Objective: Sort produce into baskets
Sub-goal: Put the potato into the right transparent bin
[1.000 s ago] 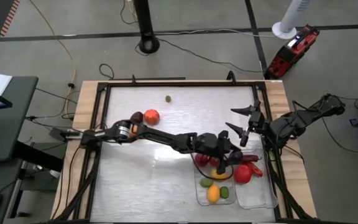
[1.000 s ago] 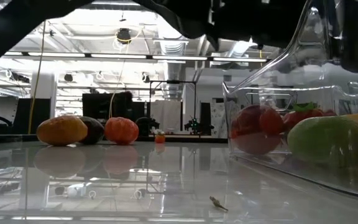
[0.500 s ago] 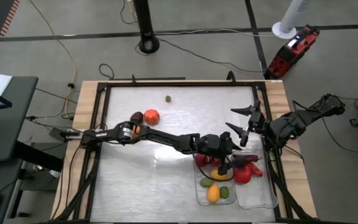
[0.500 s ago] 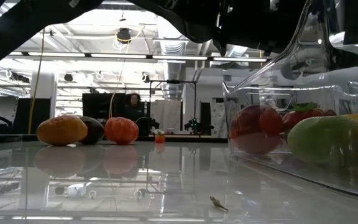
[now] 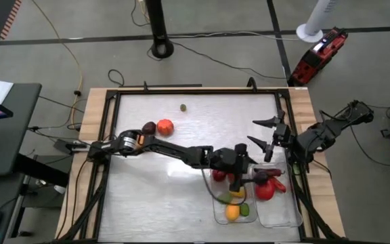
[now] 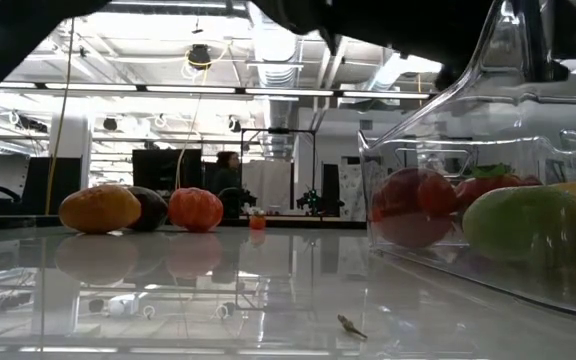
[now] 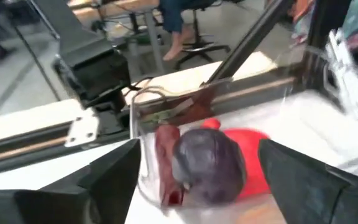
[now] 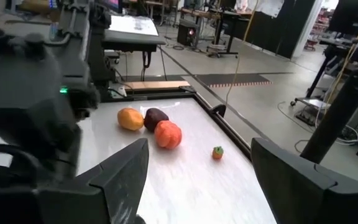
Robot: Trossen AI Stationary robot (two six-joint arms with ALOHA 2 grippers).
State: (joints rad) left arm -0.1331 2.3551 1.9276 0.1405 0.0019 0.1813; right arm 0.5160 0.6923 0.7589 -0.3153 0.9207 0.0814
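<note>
Produce on desk point(image 5: 181, 196): orange fruit point(image 5: 141, 129), dark purple fruit point(image 5: 150, 127) and red tomato point(image 5: 165, 126) clustered centre-left; small green piece point(image 5: 183, 107) upper centre.
Left claw point(image 5: 235, 181): centre frame over left basket point(image 5: 217, 203), fingers spread, dark purple fruit point(image 7: 205, 163) between them.
Basket contents: red, yellow, green produce.
Right claw point(image 5: 268, 135): right of centre, released.

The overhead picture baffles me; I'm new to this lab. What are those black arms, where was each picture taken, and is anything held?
They are two robot arms with two-finger grippers, sorting produce into a clear bin and a second bin. One picture looks down from above, one looks level across the table, and two come from wrist cameras. The left gripper is open over the bins, a dark purple piece between its fingers but untouched. The right gripper is open and empty beside the bins. A red tomato, two neighbours and a small piece lie on the table.
</note>
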